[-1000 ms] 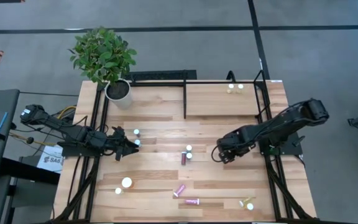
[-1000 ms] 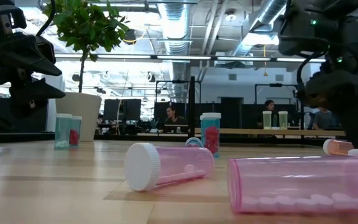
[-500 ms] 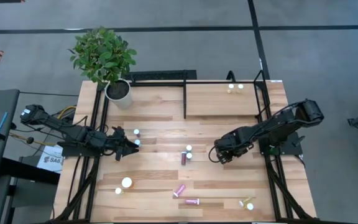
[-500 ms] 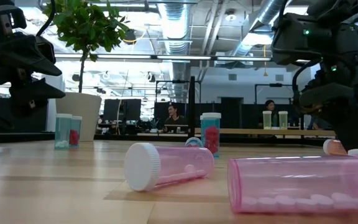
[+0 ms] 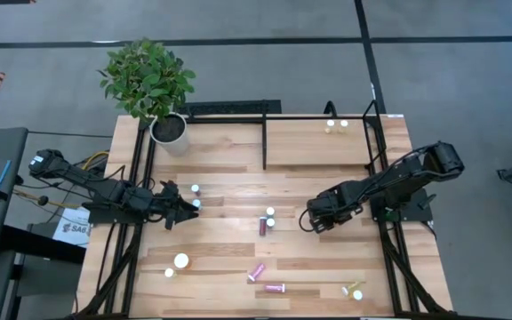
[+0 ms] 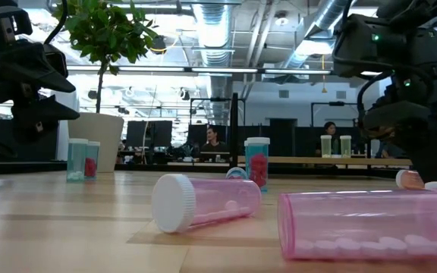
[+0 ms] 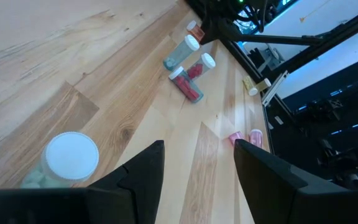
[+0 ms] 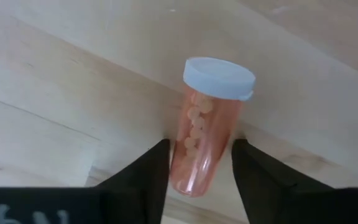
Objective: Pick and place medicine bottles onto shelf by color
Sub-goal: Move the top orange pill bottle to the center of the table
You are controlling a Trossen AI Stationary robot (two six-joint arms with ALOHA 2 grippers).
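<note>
A small orange-pink medicine bottle with a pale white cap [image 8: 209,124] is seen lying on its side on the light plank worktop [image 5: 238,249], right of centre, directly under the right gripper [image 5: 314,222]. Its body is flanked by the two dark fingers [image 8: 148,174], which appear to touch its sides, so a grasp is judged to be closing on it. The bottle's long axis runs straight forward between the fingers, cap end away from the wrist. The left gripper [image 7: 197,168] is held above the worktop's left side with its fingers parted and nothing between them. The black-framed light-wood shelf [image 5: 318,147] lies at the far edge, nearer the right arm.
</note>
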